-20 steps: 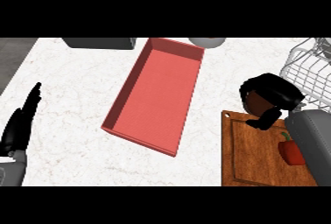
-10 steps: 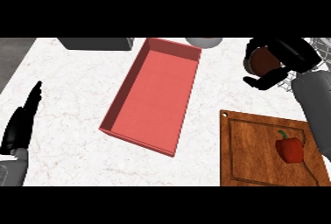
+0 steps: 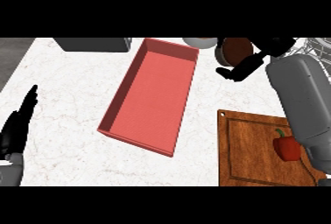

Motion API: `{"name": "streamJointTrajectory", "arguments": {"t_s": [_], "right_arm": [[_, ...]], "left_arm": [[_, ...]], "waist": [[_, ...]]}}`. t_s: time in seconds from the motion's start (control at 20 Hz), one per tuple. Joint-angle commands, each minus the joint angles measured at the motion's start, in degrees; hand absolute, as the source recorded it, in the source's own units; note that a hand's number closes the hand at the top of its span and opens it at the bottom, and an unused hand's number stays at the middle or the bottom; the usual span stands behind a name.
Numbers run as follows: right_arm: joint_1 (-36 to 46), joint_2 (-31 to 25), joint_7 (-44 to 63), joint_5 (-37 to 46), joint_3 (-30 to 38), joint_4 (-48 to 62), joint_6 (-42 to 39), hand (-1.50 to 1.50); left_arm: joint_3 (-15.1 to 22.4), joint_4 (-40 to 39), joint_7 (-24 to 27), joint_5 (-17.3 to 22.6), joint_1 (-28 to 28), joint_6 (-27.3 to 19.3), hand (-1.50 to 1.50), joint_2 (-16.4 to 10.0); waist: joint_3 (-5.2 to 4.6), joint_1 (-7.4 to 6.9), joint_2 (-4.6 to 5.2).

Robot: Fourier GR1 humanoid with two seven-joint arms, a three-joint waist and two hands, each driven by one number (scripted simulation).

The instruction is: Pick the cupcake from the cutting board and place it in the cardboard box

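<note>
Now, one cupcake [image 3: 236,49] within the curled right hand [image 3: 248,68], one box [image 3: 153,97], one cutting board [image 3: 252,151], one pepper [image 3: 287,148]; left hand [image 3: 18,129] straight-fingered.

Your right forearm [image 3: 301,100] comes in at the lower right of the frame and runs steeply up along the right side. At its end, in the upper right, your right hand [image 3: 249,65] has its fingers curled round the cupcake [image 3: 237,49]. Your left hand [image 3: 18,127] rests at the lower left edge, seen edge-on, its fingers straight and together, pointing towards the top of the frame.
</note>
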State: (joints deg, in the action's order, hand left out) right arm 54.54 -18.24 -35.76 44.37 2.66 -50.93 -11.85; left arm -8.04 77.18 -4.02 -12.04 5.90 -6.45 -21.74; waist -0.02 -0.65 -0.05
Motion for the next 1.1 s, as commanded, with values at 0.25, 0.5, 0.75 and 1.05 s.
{"name": "streamJointTrajectory", "arguments": {"t_s": [0.25, 0.5, 0.75, 1.05], "right_arm": [[9.15, 12.20, 14.86, -3.49, 0.84, 1.19, -3.11, 1.50], [13.21, 17.94, 22.23, -5.62, 2.21, 5.71, -3.70, 1.50], [20.10, 17.10, 17.78, -5.83, 2.81, 19.40, 1.12, 1.50], [22.22, 18.21, 22.42, -15.94, -9.36, 26.66, 10.68, 1.50]], "left_arm": [[0.28, 1.40, -1.68, -1.43, 0.36, -0.41, 0.00, 1.00], [-1.09, -0.27, -0.77, -0.90, 0.85, 0.30, 0.00, 0.25], [-0.57, 1.04, 0.39, -0.19, -0.34, 2.32, 0.00, 0.55], [1.36, -0.14, -0.82, -2.28, 2.83, -0.09, 0.00, 3.46]], "waist": [[0.01, -0.12, 0.06], [-0.01, -0.37, 0.20], [-0.01, -1.55, 0.61], [-0.05, -3.40, 0.73]]}}
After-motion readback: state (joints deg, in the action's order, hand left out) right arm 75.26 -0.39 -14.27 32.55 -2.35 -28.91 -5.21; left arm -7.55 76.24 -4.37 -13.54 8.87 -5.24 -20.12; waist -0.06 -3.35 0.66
